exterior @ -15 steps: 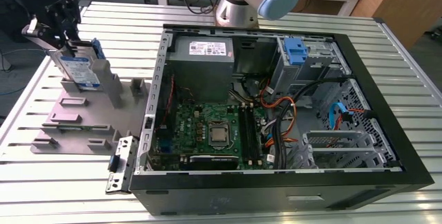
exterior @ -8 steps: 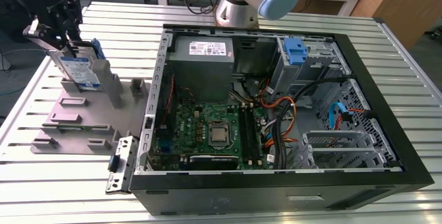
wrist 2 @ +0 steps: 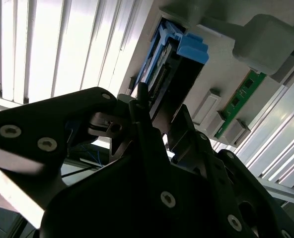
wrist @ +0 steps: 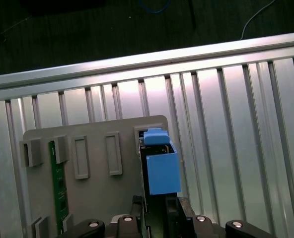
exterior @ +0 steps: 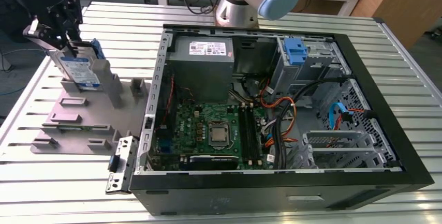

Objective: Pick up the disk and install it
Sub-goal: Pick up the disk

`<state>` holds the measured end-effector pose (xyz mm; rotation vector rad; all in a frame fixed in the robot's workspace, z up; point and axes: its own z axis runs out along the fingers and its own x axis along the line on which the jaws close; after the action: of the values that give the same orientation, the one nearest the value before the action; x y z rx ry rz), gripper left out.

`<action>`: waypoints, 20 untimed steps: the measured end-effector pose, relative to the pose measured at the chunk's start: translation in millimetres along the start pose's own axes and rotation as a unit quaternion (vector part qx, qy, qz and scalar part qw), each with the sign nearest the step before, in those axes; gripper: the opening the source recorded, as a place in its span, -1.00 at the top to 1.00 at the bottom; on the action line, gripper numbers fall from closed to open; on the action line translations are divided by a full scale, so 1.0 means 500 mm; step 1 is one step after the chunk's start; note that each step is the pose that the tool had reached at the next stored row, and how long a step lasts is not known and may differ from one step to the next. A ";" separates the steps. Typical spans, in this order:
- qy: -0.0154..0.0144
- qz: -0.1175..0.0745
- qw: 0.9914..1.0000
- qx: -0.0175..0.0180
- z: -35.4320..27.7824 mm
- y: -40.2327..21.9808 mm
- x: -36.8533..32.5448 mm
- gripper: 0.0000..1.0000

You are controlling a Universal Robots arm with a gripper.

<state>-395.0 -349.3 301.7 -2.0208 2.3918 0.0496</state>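
Note:
The disk point(exterior: 82, 69), a silver drive with a white-and-blue label in a blue carrier, stands on edge in a slot of the grey fixture plate point(exterior: 83, 115) at the exterior view's left. My gripper point(exterior: 59, 45) comes down on its upper end, one finger on each flat side, shut on it. In the first wrist view the carrier's blue end tab point(wrist: 162, 168) sticks out just beyond the gripper point(wrist: 154, 203). In the second wrist view the black fingers point(wrist 2: 137, 106) clamp the disk's edge point(wrist 2: 191, 49).
The open computer case point(exterior: 407, 146) lies at the exterior view's right, with a bare blue bracket point(exterior: 295, 50) in its drive bay and a grey box point(exterior: 202, 53) beside it. A green memory stick point(wrist: 57, 183) sits in the fixture. The arm's base point(exterior: 238, 1) stands behind the case.

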 end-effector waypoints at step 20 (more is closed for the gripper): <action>0.001 -0.053 0.999 -0.001 0.002 0.000 0.000 0.29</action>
<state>-395.0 -349.3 300.9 -2.1462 2.2821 0.0504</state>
